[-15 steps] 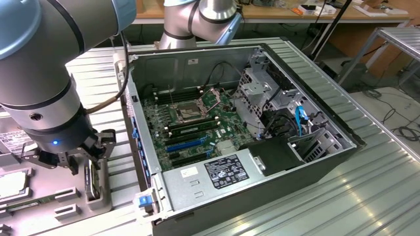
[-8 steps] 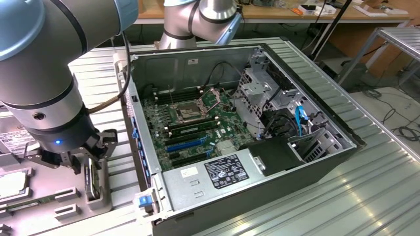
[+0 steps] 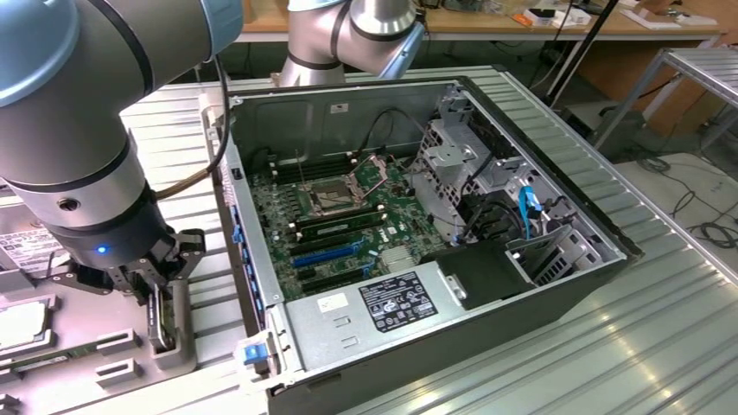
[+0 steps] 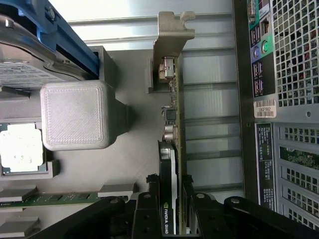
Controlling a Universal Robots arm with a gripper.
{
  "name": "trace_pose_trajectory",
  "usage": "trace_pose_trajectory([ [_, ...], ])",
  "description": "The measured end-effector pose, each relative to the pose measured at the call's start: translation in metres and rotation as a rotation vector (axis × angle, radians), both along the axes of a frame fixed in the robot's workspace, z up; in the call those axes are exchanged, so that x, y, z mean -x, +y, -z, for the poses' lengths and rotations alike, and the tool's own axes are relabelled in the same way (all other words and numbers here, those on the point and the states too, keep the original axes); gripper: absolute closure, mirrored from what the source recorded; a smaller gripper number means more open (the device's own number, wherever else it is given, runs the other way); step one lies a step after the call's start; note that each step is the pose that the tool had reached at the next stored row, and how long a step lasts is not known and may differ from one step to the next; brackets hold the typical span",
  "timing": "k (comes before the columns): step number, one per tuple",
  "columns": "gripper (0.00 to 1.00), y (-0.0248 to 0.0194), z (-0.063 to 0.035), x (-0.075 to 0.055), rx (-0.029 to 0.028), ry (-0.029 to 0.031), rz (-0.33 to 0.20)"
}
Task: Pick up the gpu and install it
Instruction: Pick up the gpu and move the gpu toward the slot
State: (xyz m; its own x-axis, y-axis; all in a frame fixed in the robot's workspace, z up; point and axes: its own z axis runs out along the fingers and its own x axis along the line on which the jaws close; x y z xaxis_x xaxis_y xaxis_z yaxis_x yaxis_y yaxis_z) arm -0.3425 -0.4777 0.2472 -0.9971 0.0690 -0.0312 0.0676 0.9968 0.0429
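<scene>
At the exterior view's lower left, beside the case (image 3: pixel 542 147), my gripper's (image 3: pixel 155 290) jaws pinch the gpu (image 3: pixel 162 322), standing on edge in a grey holder (image 3: pixel 175 350): black face lettered "QUAD", green board, silver bracket (image 4: pixel 172 30).

The gpu (image 4: pixel 167 159) has a glossy black plastic face and a dull silver metal bracket (image 4: pixel 170 35). The grey plastic block (image 4: pixel 75 114) beside it looks matt, with a fine layered grain. The bench (image 3: pixel 645 328) is ribbed, shiny sheet metal, and the computer case (image 3: pixel 300 121) is bare grey metal.
</scene>
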Motion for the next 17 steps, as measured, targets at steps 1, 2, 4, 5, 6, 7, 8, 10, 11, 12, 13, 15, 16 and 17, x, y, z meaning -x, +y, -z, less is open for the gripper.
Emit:
trace_pose_trajectory([
  [1,0.70,0.0000,0.0000,0.0000,0.0000,-0.0001,0.000],
  [2,0.70,0.0000,0.0000,0.0000,0.0000,0.0000,0.000],
  [4,0.70,0.0000,0.0000,0.0000,0.0000,0.0000,0.000],
  [5,0.71,0.0000,0.0000,0.0000,0.0000,0.0000,0.000],
  [6,0.71,0.0000,0.0000,0.0000,0.0000,0.0000,0.000],
  [7,0.73,0.0000,0.0000,0.0000,0.0000,0.0000,0.000],
  [8,0.73,0.0000,0.0000,0.0000,0.0000,0.0000,0.000],
  [10,0.73,0.0000,0.0000,0.0000,0.0000,0.0000,0.000],
  [11,0.73,0.0000,0.0000,0.0000,0.0000,0.0000,0.000],
  [12,0.73,0.0000,0.0000,0.0000,0.0000,0.0000,0.000],
  [13,0.73,0.0000,0.0000,0.0000,0.0000,0.0000,0.000],
  [15,0.73,0.0000,0.0000,0.0000,0.0000,0.0000,0.000],
  [16,0.73,0.0000,0.0000,0.0000,0.0000,0.0000,0.000],
  [17,0.73,0.0000,0.0000,0.0000,0.0000,0.0000,0.000],
])
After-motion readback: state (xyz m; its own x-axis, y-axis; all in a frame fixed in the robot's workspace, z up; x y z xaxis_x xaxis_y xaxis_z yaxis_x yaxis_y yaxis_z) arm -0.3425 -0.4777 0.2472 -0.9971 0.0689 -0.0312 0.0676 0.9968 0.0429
